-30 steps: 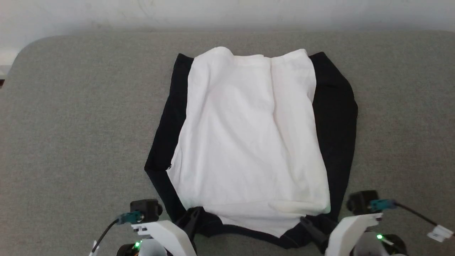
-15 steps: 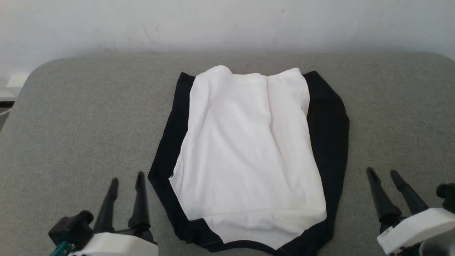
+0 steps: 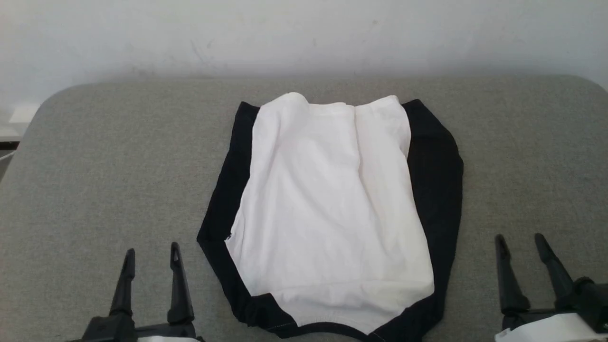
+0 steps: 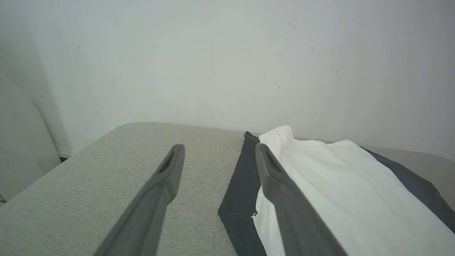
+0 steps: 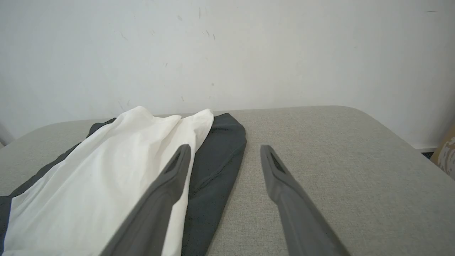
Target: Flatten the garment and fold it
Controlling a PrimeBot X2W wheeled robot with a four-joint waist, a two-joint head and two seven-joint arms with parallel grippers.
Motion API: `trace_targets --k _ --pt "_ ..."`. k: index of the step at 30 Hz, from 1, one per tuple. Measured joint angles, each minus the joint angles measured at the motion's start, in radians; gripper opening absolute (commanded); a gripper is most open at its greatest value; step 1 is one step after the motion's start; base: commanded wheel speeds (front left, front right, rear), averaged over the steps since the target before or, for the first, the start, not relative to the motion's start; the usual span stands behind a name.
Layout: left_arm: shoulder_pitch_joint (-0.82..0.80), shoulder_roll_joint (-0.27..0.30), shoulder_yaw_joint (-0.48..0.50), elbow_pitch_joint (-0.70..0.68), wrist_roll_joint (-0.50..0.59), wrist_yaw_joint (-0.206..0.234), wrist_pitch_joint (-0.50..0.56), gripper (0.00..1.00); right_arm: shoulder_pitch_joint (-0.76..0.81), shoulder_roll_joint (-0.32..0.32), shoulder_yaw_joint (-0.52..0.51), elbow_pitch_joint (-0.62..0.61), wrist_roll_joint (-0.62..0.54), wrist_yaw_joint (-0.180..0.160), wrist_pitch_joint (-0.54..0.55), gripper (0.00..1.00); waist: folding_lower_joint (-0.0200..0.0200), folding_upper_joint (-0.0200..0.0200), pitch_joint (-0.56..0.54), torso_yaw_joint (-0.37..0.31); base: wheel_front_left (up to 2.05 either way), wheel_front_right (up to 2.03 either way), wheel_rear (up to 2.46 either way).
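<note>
The garment (image 3: 327, 209) lies folded on the grey table (image 3: 104, 156): a white panel on top, black sleeves showing along both long sides and at the near edge. My left gripper (image 3: 152, 254) stands open at the lower left, apart from the cloth. At the lower right my right gripper (image 3: 520, 242) is open too, also clear of it. In the left wrist view the garment (image 4: 337, 192) lies to the right of the open left gripper (image 4: 217, 151). In the right wrist view the garment (image 5: 106, 181) lies to the left of the open right gripper (image 5: 224, 151).
A pale wall (image 3: 304, 33) runs behind the table's rounded far edge. Bare grey table surface (image 3: 532, 156) lies to the right of the garment, and more to its left. A brownish object (image 5: 446, 153) shows past the table's right edge in the right wrist view.
Both grippers have left the garment's near edge and drawn out to the sides; the left one opened. The camera tilted up, so the whole picture shifted down.
</note>
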Motion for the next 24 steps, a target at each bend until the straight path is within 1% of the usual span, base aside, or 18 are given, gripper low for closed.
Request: trace_targets --k 2,4,6,8,9,14,15,17,21,24 --pt "-0.01 0.0 0.019 0.0 0.014 -0.017 0.0 1.0 -0.002 0.002 0.011 0.0 -0.001 0.0 -0.012 1.0 0.0 0.0 0.011 -0.003 0.0 0.0 0.0" --pt "-0.04 0.008 0.03 0.001 0.019 -0.047 0.0 1.0 -0.005 0.002 0.008 0.001 0.007 0.0 -0.016 1.0 0.0 0.0 0.024 -0.005 0.0 0.0 0.0" --pt "-0.09 0.031 0.035 0.007 0.023 -0.082 0.0 1.0 -0.013 0.002 0.002 0.002 0.028 0.0 -0.016 1.0 0.0 0.0 0.04 -0.007 0.0 0.0 0.0" --pt "-0.155 0.069 0.038 0.018 0.022 -0.123 0.005 1.0 -0.03 0.001 0.003 0.001 0.058 0.0 -0.018 1.0 0.0 0.0 0.059 -0.008 0.0 0.0 0.0" --pt "-0.193 0.089 0.039 0.023 0.014 -0.144 0.031 1.0 -0.04 0.001 0.004 0.002 0.072 0.0 -0.021 1.0 0.0 -0.0001 0.07 -0.008 0.0 0.0 0.0" --pt "-0.459 0.179 0.05 0.053 -0.043 -0.235 0.187 1.0 -0.096 0.001 0.007 0.01 0.121 0.0 -0.03 1.0 0.0002 0.0 0.139 -0.009 0.0 0.0 0.0" --pt "-0.517 0.202 0.05 0.063 -0.049 -0.254 0.23 1.0 -0.107 0.001 0.012 0.013 0.117 0.0 -0.032 1.0 0.0002 0.0 0.154 -0.01 0.0 0.0 0.0" --pt "-0.631 0.229 0.054 0.101 -0.096 -0.29 0.315 1.0 -0.131 0.001 0.025 0.015 0.106 0.0 -0.034 1.0 0.0002 0.0 0.186 -0.012 0.0 0.0 0.0" --pt "-0.833 0.276 0.042 0.193 -0.191 -0.334 0.491 1.0 -0.167 0.001 0.04 0.015 0.09 0.0 -0.039 1.0 0.0003 0.0 0.25 -0.021 0.0 0.0 0.0" --pt "-0.966 0.298 0.012 0.266 -0.278 -0.35 0.617 1.0 -0.183 0.002 0.06 0.004 0.086 0.0 -0.041 1.0 0.0004 0.0 0.298 -0.031 0.0 0.0 0.0"
